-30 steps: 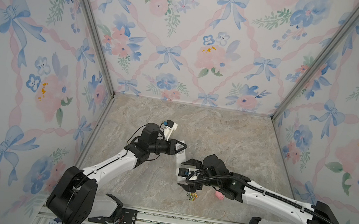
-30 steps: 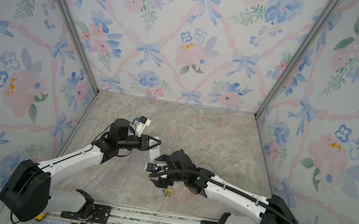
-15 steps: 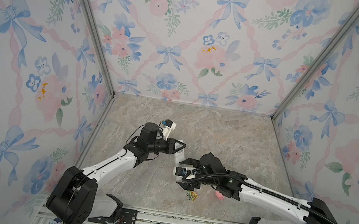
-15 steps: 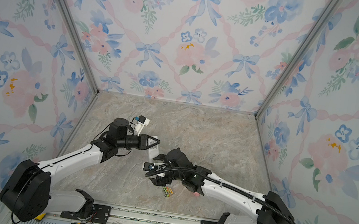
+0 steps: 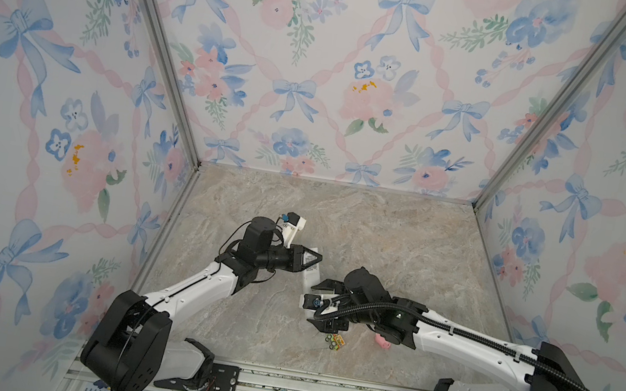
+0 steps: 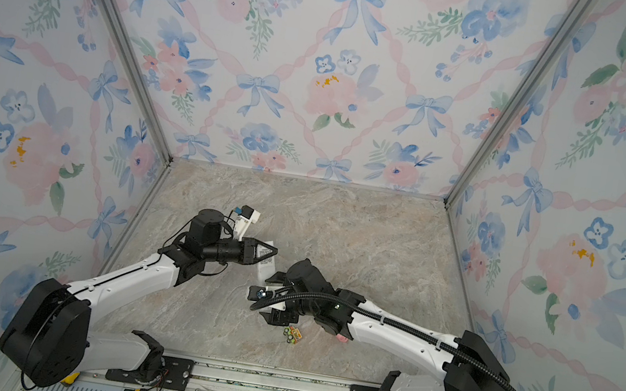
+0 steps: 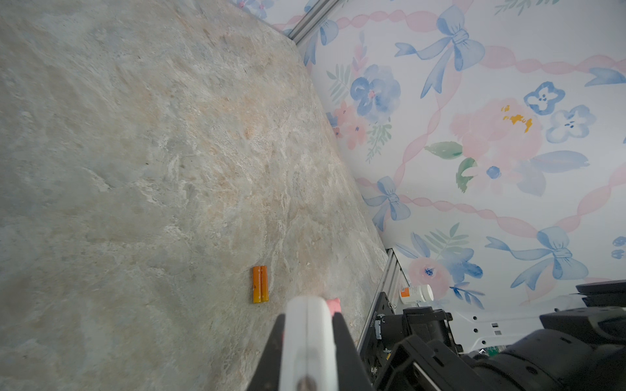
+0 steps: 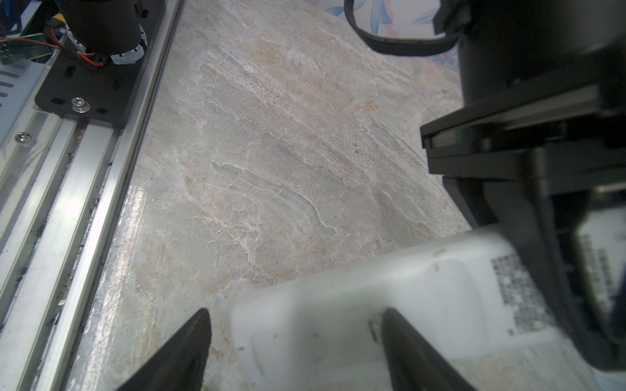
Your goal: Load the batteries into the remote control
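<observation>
Both top views bright, even, diffuse; soft shadows on tabletop [image 5: 381,236] beneath arms. Remote control [image 7: 306,338] between left jaws blurred, too close; glare streak on rail [image 8: 78,210] beyond right jaws.

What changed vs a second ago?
The right tool moved a little toward the left arm; its open jaws are now at the free end of the remote control, not gripping it. Unchanged: left tool shut on the remote control, toy car and pink pig in place.

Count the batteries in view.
2. Both batteries lie side by side, touching, on the tabletop in the left wrist view; neither shows in the top views.
</observation>
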You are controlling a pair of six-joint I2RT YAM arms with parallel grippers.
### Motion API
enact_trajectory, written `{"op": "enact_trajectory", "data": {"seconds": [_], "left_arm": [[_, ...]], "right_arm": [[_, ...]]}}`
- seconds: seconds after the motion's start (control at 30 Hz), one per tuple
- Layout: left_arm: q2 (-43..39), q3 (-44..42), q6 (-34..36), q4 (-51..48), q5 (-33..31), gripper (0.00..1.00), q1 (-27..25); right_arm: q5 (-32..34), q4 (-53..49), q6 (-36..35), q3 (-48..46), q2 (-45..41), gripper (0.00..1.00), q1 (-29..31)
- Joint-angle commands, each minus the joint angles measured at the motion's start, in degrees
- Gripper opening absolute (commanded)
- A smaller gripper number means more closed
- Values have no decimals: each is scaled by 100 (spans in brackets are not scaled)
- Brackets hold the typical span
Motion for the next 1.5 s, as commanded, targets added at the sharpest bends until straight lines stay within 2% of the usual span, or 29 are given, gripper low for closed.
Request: {"op": "enact_trajectory", "data": {"seconds": [0.0, 0.87, 1.47], "left_arm": [[-163, -9, -48, 368, 250, 0, 60], [-153, -52, 13, 361, 263, 0, 109], [-109, -28, 33, 363, 287, 0, 159]], "right_arm": [[-28, -571, 50, 75, 56, 79, 61], [-197, -970, 6, 246, 129, 75, 192], [-55, -1382, -49, 469, 269, 69, 426]]}}
